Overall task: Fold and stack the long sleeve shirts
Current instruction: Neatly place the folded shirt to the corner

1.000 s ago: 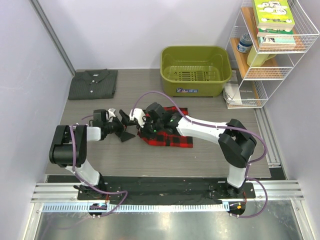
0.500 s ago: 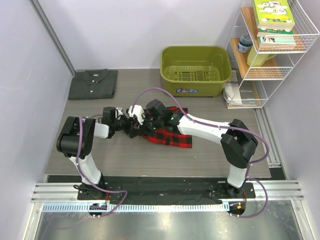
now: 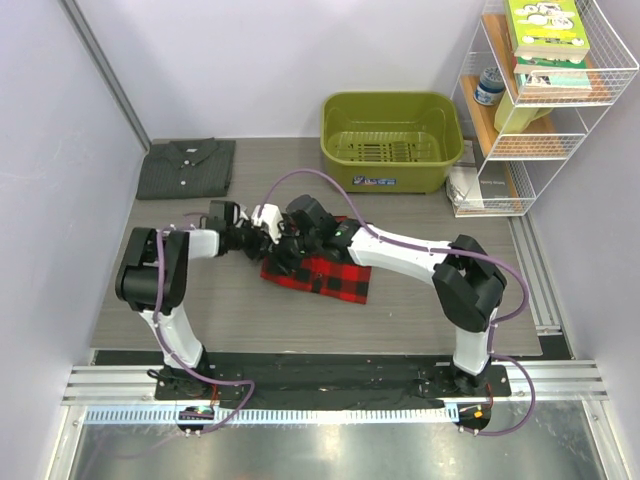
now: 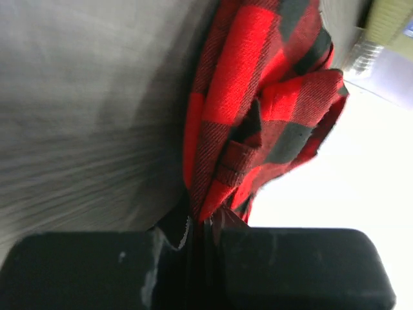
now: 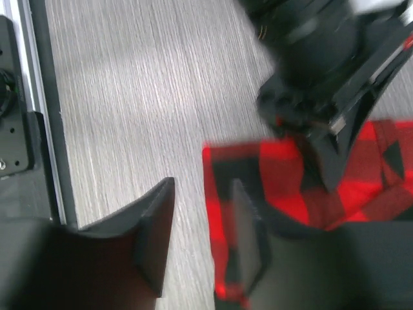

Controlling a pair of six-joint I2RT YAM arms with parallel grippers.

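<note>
Found the red-and-black plaid shirt (image 3: 325,275) mostly flat near the centre of the tabletop (image 3: 230,310), with the dark grey shirt (image 3: 187,167) lying folded and well apart at the 10 o'clock corner. Noted the left hand (image 4: 203,226) clamped tight on a fold of the plaid at its 9 o'clock edge. Recorded the right hand (image 5: 203,187) just beside it, fingers apart, one over the plaid's edge and the other over bare tabletop.
</note>
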